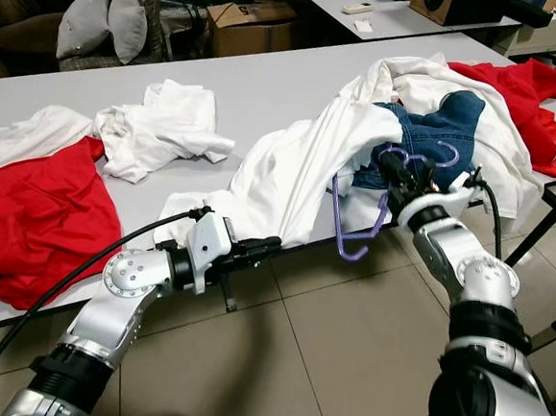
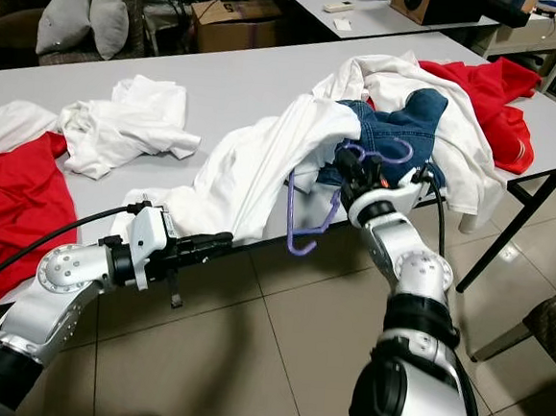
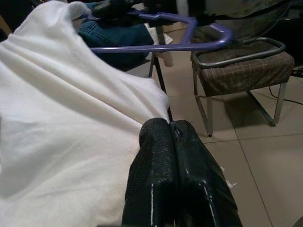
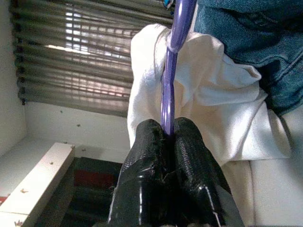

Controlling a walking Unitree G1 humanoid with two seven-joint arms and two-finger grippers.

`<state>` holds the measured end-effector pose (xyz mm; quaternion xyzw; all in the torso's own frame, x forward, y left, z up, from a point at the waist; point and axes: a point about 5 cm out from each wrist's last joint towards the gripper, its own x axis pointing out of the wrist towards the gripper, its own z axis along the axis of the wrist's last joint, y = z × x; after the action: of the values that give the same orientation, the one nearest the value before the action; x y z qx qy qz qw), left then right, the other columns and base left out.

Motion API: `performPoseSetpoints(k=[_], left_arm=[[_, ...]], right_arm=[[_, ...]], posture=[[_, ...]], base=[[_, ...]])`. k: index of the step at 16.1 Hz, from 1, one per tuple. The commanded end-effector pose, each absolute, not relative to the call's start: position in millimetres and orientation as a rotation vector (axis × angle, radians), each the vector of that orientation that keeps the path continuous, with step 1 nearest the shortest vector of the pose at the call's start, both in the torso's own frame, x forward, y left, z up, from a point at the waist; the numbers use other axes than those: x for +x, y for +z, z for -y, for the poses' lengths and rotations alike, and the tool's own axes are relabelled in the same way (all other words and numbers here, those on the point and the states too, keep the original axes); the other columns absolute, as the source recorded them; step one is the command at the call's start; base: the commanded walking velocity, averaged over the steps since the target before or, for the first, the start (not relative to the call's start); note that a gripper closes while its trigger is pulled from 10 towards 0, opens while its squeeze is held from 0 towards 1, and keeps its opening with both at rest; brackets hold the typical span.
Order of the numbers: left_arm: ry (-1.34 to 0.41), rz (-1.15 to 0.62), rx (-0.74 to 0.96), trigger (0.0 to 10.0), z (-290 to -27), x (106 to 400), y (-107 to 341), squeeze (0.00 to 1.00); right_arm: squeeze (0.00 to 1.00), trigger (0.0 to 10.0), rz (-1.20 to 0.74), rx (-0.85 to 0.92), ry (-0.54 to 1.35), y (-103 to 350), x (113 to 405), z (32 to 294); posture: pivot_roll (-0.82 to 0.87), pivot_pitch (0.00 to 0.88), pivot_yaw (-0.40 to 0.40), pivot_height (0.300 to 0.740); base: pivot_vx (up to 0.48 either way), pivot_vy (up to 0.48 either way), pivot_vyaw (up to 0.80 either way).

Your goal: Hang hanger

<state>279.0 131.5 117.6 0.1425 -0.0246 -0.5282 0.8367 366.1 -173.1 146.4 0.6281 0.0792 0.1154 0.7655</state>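
Left end effector (image 1: 273, 243), fingers pressed together at the white shirt (image 1: 291, 170) hem, should steady it while the right end effector (image 1: 394, 171), pinching the purple hanger (image 1: 358, 235), threads gently.

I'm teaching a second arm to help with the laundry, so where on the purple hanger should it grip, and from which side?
Probably the bare straight bar of the hanger hanging off the table edge, from the floor side. The right gripper is shut on another bar, and the rest lies among the jeans and white shirt. The left gripper is shut on the shirt's edge.
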Motion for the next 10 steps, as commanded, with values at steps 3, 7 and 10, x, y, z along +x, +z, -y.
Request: performPoseSetpoints(k=[3, 7, 10], left_arm=[[-1.166, 0.024, 0.307, 0.0, -129, 274, 114, 0.0], [-1.176, 0.035, 0.294, 0.0, -124, 274, 118, 0.0], [-1.194, 0.047, 0.265, 0.0, -116, 273, 121, 0.0]], right_arm=[[0.0, 10.0, -0.086, 1.371, 0.21, 157, 374, 182], [0.0, 10.0, -0.084, 1.353, 0.177, 157, 383, 180], [0.0, 10.0, -0.08, 1.353, 0.171, 158, 388, 176]], posture=[[-0.09, 0.0, 0.032, 0.74], [-0.09, 0.0, 0.032, 0.74], [-0.08, 0.0, 0.03, 0.74]], base=[[0.0, 0.0, 0.0], [0.0, 0.0, 0.0], [0.0, 0.0, 0.0]])
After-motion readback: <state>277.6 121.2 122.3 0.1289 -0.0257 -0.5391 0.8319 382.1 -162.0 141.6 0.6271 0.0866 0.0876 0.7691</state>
